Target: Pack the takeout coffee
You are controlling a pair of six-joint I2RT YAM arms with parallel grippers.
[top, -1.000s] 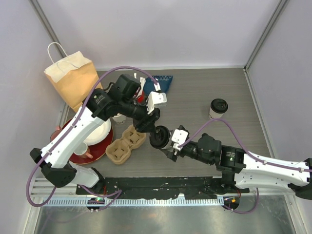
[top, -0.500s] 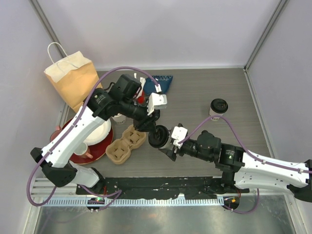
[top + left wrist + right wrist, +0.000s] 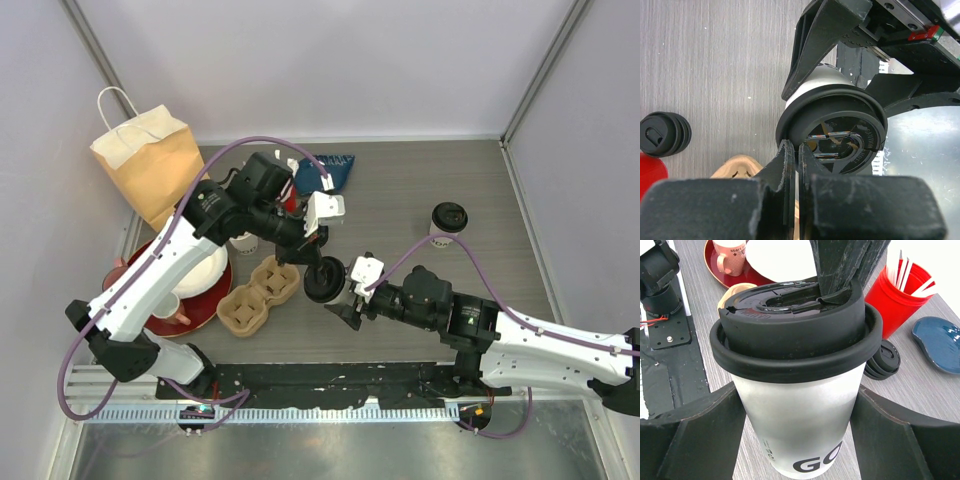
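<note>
Left gripper (image 3: 797, 150) is closed, tips down on the raised edge of the black lid (image 3: 830, 102) of the coffee cup (image 3: 800, 432); can't tell whether any lid material is pinched between them. The right gripper (image 3: 797, 405) grips the same cup by its white body, one finger on each side, cup upright. The cup hangs above the table. From the top view the cup is between the two arms, just right of the cardboard carrier (image 3: 258, 297), not in a pocket. The carrier lies flat just beside the red plate (image 3: 205, 310). A second cup (image 3: 448, 221) with a black lid stands upright on the table at the right, well apart from both grippers. The paper bag (image 3: 150, 170) stands at the back left. Behind the held cup, the right wrist view shows a red cup of white sticks (image 3: 897, 295) and a stack of spare black lids (image 3: 883, 359) beside it.
</note>
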